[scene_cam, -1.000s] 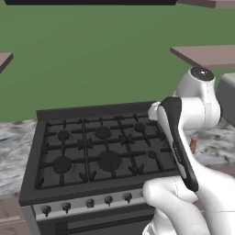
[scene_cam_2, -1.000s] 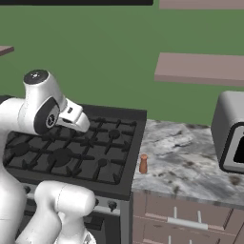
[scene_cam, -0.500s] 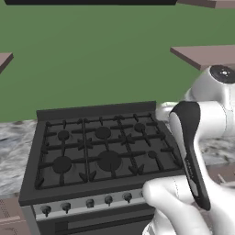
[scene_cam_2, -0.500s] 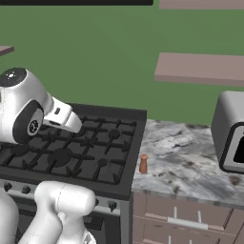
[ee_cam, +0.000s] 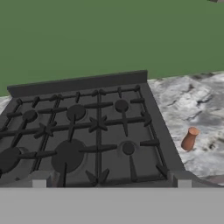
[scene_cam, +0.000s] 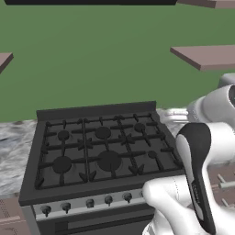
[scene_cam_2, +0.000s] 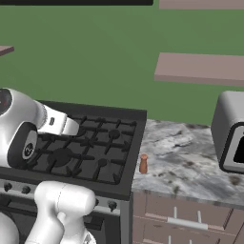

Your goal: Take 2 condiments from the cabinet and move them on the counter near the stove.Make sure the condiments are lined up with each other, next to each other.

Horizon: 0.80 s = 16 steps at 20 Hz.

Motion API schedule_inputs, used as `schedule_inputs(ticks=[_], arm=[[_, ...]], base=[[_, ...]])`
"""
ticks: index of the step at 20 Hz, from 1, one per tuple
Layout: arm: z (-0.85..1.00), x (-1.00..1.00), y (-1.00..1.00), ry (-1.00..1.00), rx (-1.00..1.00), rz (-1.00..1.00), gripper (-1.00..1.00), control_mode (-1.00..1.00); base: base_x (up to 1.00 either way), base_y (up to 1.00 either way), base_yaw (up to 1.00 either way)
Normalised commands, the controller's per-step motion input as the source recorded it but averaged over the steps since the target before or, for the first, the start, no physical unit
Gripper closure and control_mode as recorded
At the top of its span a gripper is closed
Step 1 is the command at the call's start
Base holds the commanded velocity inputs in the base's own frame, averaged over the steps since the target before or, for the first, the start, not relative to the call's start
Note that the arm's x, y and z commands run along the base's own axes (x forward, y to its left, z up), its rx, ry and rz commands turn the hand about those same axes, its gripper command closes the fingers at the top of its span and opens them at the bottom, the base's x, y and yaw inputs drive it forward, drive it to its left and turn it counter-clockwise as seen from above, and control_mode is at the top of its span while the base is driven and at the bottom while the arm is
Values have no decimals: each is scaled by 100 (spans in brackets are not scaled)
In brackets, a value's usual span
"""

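One condiment, a small reddish-orange bottle (scene_cam_2: 143, 163) with a paler top, stands upright on the marble counter (scene_cam_2: 190, 162) just right of the black stove (scene_cam_2: 90, 147). In the hand view the bottle (ee_cam: 189, 138) sits at the right beside the stove (ee_cam: 83, 131), well ahead of my gripper (ee_cam: 111, 181). The two fingertips (ee_cam: 39, 179) stand wide apart at the bottom with nothing between them, so the gripper is open and empty. The stove (scene_cam: 101, 151) fills the middle of the left base view, with my arm at its right. The cabinet is out of view.
A silver boxy appliance (scene_cam_2: 231, 131) stands on the counter at the far right. Taupe drawers with silver handles (scene_cam_2: 181, 219) sit under the counter. A pinkish wall shelf (scene_cam_2: 200, 69) hangs over the counter against the green wall. More marble counter (scene_cam: 9, 147) lies left of the stove.
My arm has swung back from over the stove, its upper joint moving toward the cameras and outward. The bottle and stove have stayed in place. The gripper stays open.
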Motion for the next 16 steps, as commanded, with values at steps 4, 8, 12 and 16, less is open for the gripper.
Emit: schedule_inputs(ticks=[4,8,12,16], arm=[[9,-5,0,0,0,0,-100,-100],[0,0,0,0,0,0,-100,-100],[0,-9,-2,0,0,0,-100,-100],[0,0,0,0,0,0,-100,100]], base=[[0,0,0],[0,0,0],[0,0,0],[-90,-18,-26]])
